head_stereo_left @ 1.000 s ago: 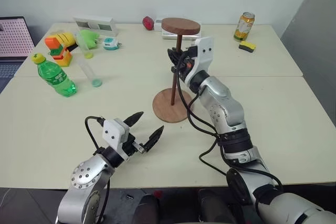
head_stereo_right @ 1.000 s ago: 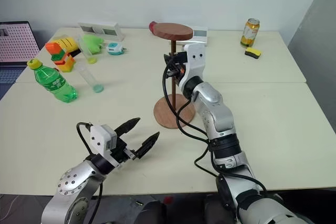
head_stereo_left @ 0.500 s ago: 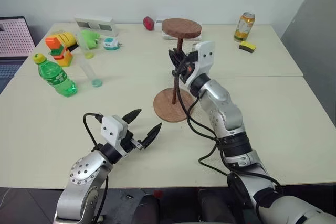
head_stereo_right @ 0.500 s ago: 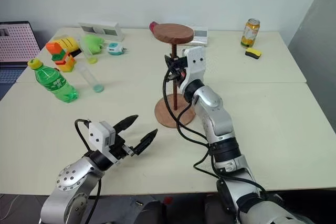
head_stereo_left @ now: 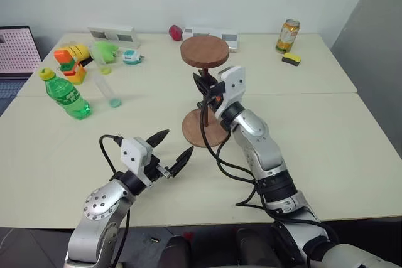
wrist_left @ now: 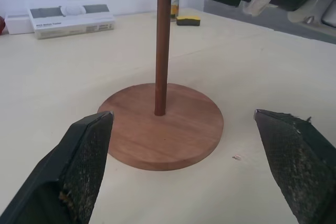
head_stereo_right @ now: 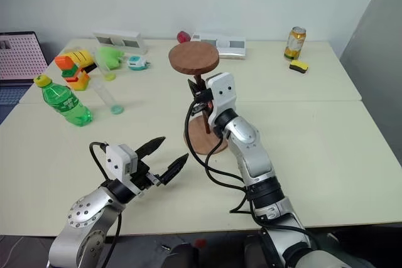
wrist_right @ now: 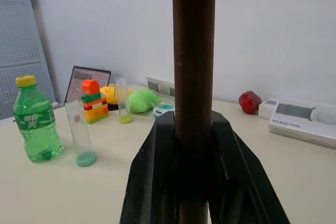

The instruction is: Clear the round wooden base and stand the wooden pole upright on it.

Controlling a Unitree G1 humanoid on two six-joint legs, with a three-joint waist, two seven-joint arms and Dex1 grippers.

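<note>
The round wooden base (head_stereo_left: 213,135) lies flat mid-table, a reddish-brown disc. Rising from its centre hole is the wooden pole (head_stereo_left: 204,110), upright, its smaller disc (head_stereo_left: 204,51) at the top. My right gripper (head_stereo_left: 205,92) is shut on the pole about halfway up; in the right wrist view its black fingers (wrist_right: 157,182) clamp the rod (wrist_right: 193,51). Nearer the table's front edge, left of the base, my left gripper (head_stereo_left: 173,152) stands open and holds nothing. Its wrist view looks between both fingers (wrist_left: 84,161) at the base (wrist_left: 178,140) and the pole's foot (wrist_left: 161,77).
At the left stand a green bottle (head_stereo_left: 65,94), a clear tube with a teal cap (head_stereo_left: 108,88), toy blocks (head_stereo_left: 70,61) and a green plush (head_stereo_left: 103,48). White boxes (head_stereo_left: 213,34), a red thing (head_stereo_left: 175,31), a can (head_stereo_left: 287,34) and a yellow item (head_stereo_left: 291,58) sit at the back.
My right gripper has sunk a little with the pole, which now stands straighter on the base. The whole view has shifted. The left gripper has stayed put and open.
</note>
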